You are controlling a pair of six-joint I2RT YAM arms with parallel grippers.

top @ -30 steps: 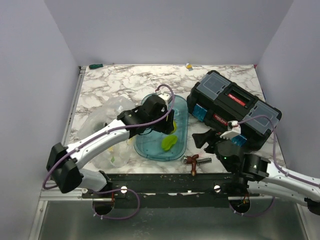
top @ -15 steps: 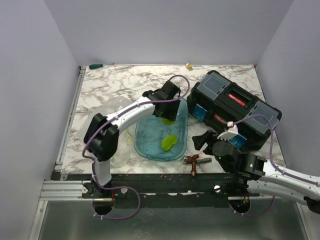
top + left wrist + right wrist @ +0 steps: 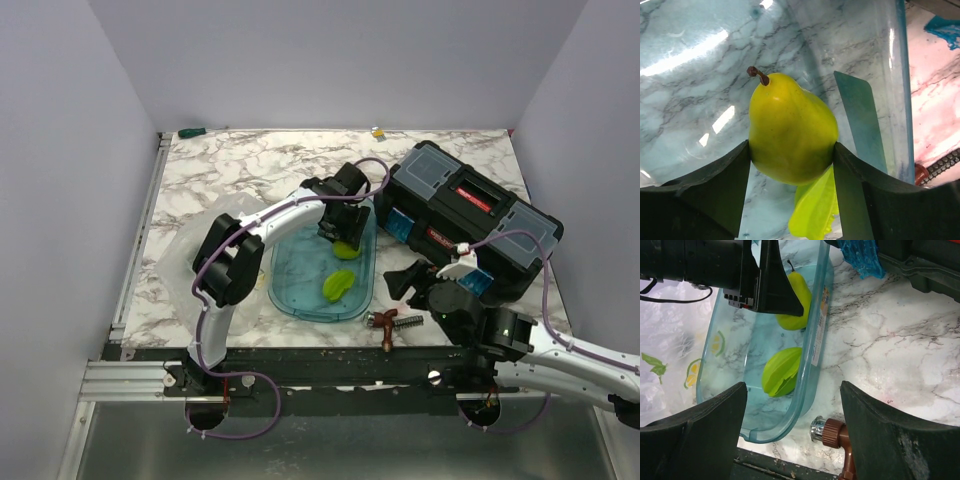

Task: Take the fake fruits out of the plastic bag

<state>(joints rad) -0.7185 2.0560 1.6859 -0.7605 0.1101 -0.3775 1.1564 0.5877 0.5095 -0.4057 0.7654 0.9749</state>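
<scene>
- Partly done, I judge: a light green fruit (image 3: 337, 284) lies in the teal tray (image 3: 285, 292), and the plastic bag (image 3: 185, 255) sits crumpled on the worktop (image 3: 250, 160) to the tray's left. I cannot tell if it holds more fruit.
- My left pincer (image 3: 791, 155) pinches the pear (image 3: 790, 125) by its sides at the tray's right side.
- My right pincer (image 3: 792, 387) is spread, empty, near the tray's near corner.

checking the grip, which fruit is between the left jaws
The yellow-green pear with the brown stem, pinched between the left jaws; the light green fruit lies loose in the teal tray.
</scene>
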